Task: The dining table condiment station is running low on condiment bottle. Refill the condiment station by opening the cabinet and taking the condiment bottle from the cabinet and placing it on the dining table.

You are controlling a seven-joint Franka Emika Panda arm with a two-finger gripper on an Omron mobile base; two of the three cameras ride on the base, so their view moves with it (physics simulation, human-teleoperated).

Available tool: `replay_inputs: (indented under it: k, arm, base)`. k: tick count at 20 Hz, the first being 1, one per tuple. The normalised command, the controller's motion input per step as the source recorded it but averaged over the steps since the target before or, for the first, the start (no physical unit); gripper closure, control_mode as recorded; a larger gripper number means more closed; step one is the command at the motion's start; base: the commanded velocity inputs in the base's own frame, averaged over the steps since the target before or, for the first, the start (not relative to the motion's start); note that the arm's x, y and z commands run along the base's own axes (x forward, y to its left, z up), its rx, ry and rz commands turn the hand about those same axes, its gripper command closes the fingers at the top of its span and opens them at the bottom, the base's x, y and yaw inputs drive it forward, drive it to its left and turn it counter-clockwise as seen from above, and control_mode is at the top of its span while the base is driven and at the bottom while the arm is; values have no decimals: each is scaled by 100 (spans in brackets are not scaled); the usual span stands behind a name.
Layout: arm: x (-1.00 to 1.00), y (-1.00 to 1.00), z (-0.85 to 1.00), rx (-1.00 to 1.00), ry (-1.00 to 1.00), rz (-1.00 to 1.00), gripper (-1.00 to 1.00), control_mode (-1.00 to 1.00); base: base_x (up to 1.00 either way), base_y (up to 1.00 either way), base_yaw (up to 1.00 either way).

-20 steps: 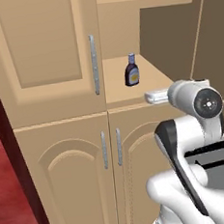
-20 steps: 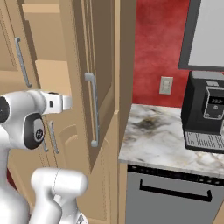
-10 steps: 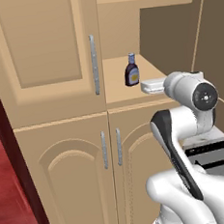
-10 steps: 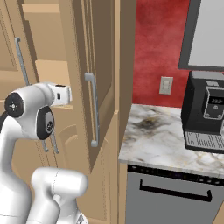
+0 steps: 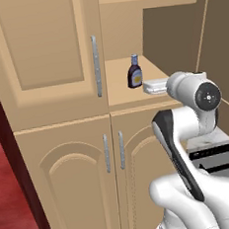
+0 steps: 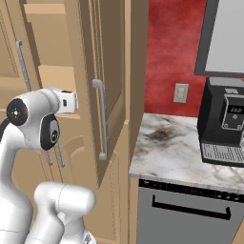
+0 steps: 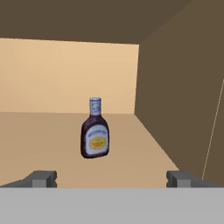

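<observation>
The arm had swung closer, its hand [image 7: 111, 179] spread wide and empty before the small dark blue-capped condiment bottle [image 7: 95, 130], upright on the open tan wooden cabinet's [image 5: 47, 68] shelf; grasping seemed next.

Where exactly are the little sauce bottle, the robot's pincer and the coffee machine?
condiment bottle [image 7: 95, 139], hand view, on its yellow label.
pincer [image 7: 111, 179], hand view, midway between its two dark fingertips.
coffee machine [image 6: 228, 126], right base view, on its black front.

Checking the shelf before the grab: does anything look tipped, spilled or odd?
Nothing stands out. The condiment bottle stands upright, capped, alone on the cabinet shelf; the open claw faces it, not touching.
</observation>
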Motion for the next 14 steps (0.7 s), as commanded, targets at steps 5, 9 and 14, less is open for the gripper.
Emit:
replay_inputs:
  k: [5, 9, 14]
  arm:
    - [1, 0, 7, 2, 0, 0, -100, -100]
    - [25, 0, 14, 0, 0, -1, -100, -100]
    - [38, 8, 17, 0, 0, 0, -100, -100]
  base:
    - [0, 0, 0]
    - [0, 0, 0]
    - [0, 0, 0]
